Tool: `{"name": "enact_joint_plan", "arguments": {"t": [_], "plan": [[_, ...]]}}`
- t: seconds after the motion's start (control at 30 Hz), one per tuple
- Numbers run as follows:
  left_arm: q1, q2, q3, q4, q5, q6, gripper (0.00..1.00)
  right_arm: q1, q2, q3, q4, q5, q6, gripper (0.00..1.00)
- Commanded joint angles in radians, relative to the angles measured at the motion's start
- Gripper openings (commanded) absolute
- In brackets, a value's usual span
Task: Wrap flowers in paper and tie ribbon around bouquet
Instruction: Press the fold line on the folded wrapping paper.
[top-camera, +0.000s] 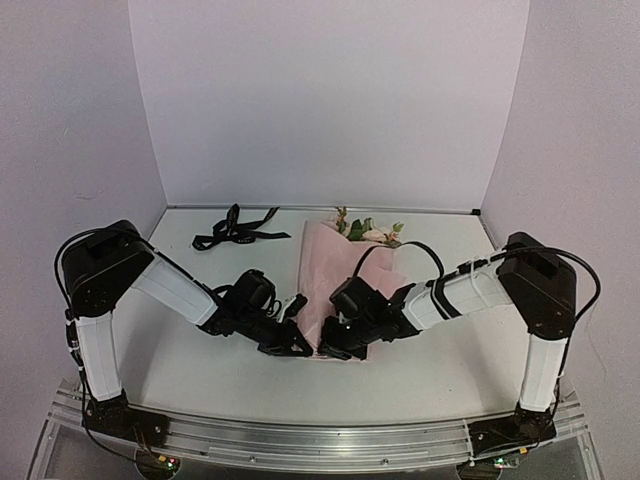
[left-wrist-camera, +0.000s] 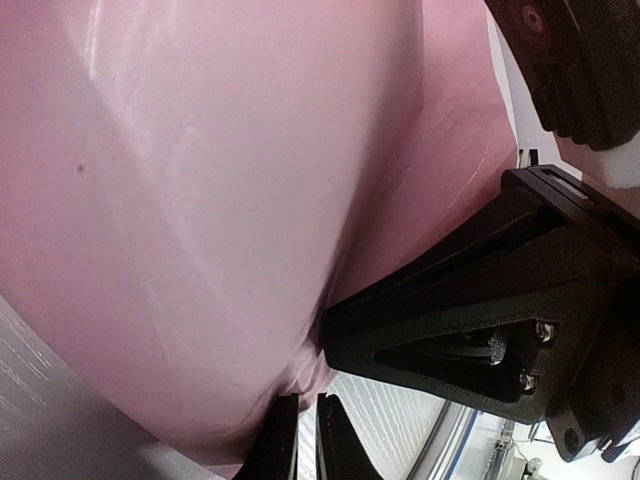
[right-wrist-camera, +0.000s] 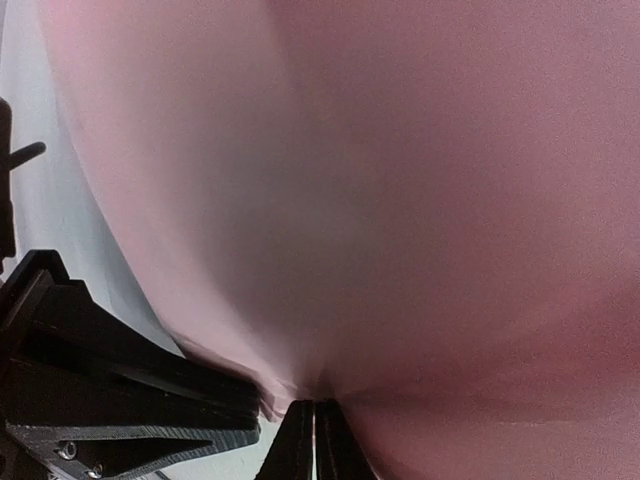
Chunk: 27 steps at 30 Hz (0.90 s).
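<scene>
1. We see the bouquet (top-camera: 332, 272) lying on the table (top-camera: 200, 370) about midway between the two arms. Its wide end points toward the back wall and its narrow end toward the arm bases.
2. The flowers (top-camera: 372, 232), pale pink and cream with green leaves, stick out of the wide far end.
3. The paper (left-wrist-camera: 200, 200), light pink, is wrapped around the stems as a cone. In both wrist views it fills nearly the whole frame, with soft folds across it.
4. The left jaws sit at the left side of the cone's near end. In the left wrist view their tips stand almost together, with only a thin slit between them, right at the paper's lower edge. We cannot tell whether any paper is caught there.
5. The right jaws sit left of the middle of the same near end, just beside the left jaws. Their tips are pressed together, and creases in the paper run straight into them, so we read them as pinching the paper.
6. The ribbon (top-camera: 236, 230), black, lies in a loose tangle on the far left of the table, well apart from the bouquet and from both arms.
</scene>
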Motion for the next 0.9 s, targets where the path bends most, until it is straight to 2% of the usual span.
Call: {"name": "enact_joint_plan", "arguments": {"t": [0.0, 0.57, 0.87], "plan": [[-0.011, 0.049, -0.031, -0.065, -0.046, 0.007, 0.08, -0.024, -0.055, -0.091, -0.004, 0.038, 0.024, 0.04], [-0.01, 0.067, -0.022, -0.072, -0.05, 0.0, 0.08, -0.105, -0.237, -0.316, 0.033, 0.067, 0.016, 0.04], [-0.01, 0.021, -0.001, -0.086, -0.03, -0.012, 0.09, -0.109, -0.232, -0.325, 0.032, 0.059, 0.008, 0.04]]}}
